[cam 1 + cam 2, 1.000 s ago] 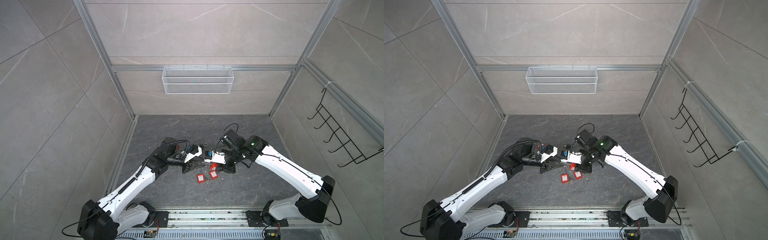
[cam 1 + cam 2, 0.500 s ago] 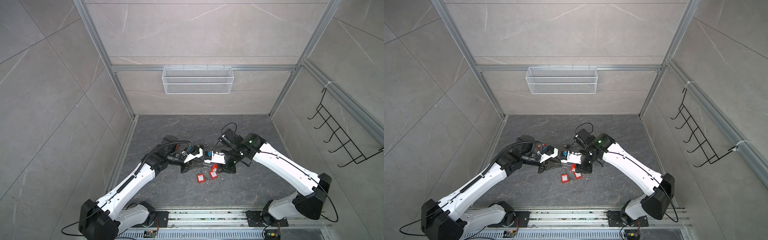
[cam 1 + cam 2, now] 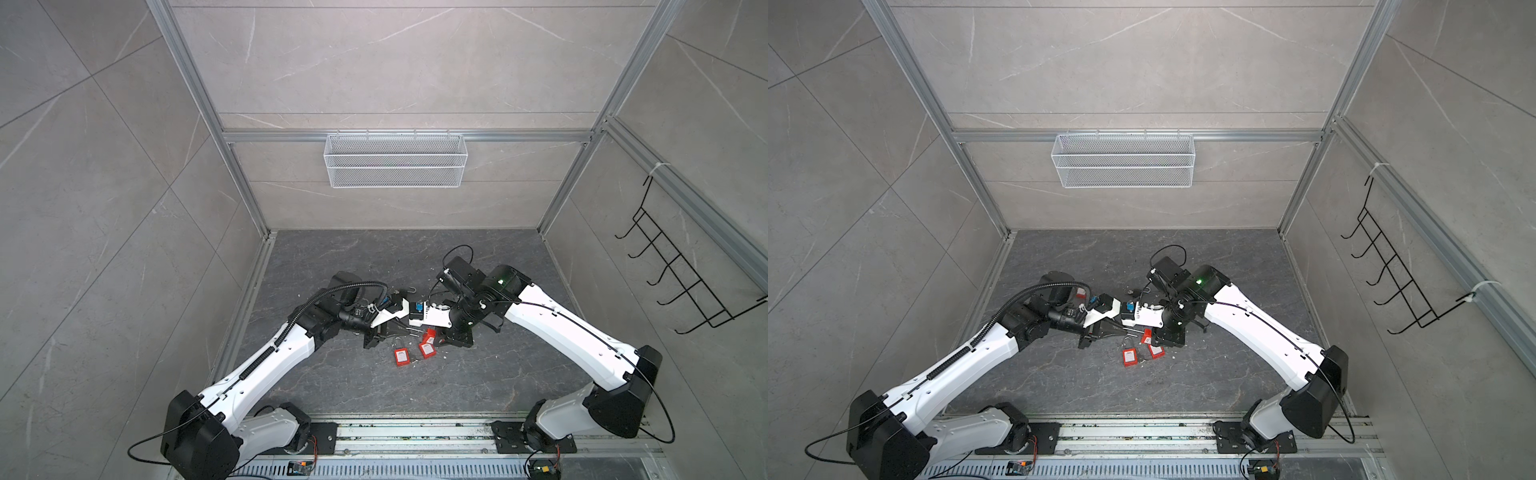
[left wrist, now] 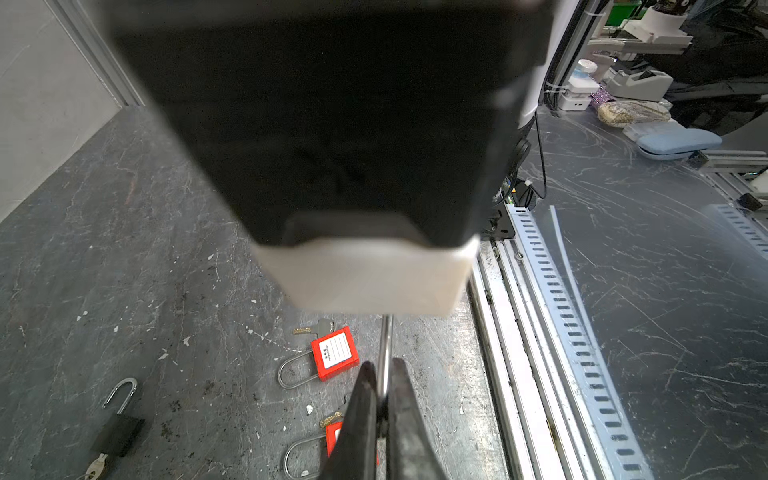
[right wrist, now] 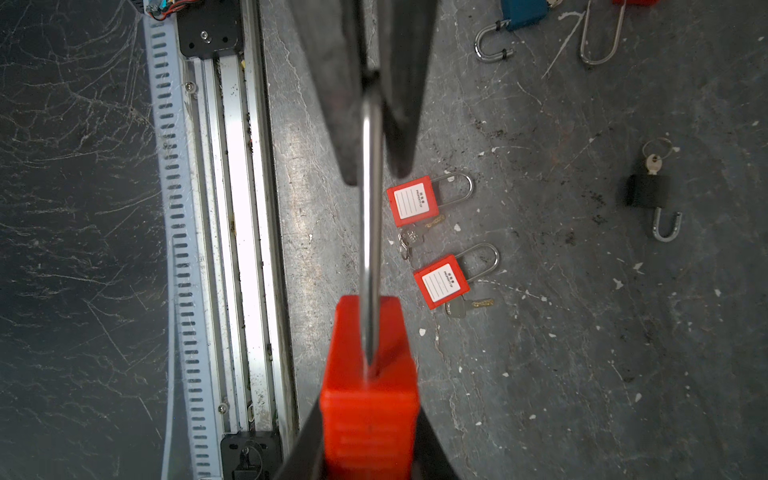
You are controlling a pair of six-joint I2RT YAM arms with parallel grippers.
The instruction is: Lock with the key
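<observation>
**Ana:** Where is the lock the robot is working on?

**Ben:** The red padlock point(image 5: 370, 374) is up off the table point(image 5: 540, 374), between the two arms. The right gripper point(image 5: 370, 419) squeezes its red body. The left gripper point(image 4: 383, 374) is pinched tight on its silver loop point(image 5: 371, 208).

**Ana:** Is it locked?

**Ben:** Probably not yet. The lock is picked up and held at both ends, so that part looks done. Pushing the loop in and turning a key seem left to do.

**Ana:** Where is its key?

**Ben:** No key shows on this lock. Its keyhole end is hidden by the right gripper. Up close, the loop shows only its thin side, so nobody can tell from there if both ends are in. Two other red padlocks point(image 5: 413, 203) lie below with keys point(image 5: 457, 308). There is a black padlock point(image 5: 648, 191) too. A blue padlock point(image 5: 523, 10) is cut off at the edge.
</observation>
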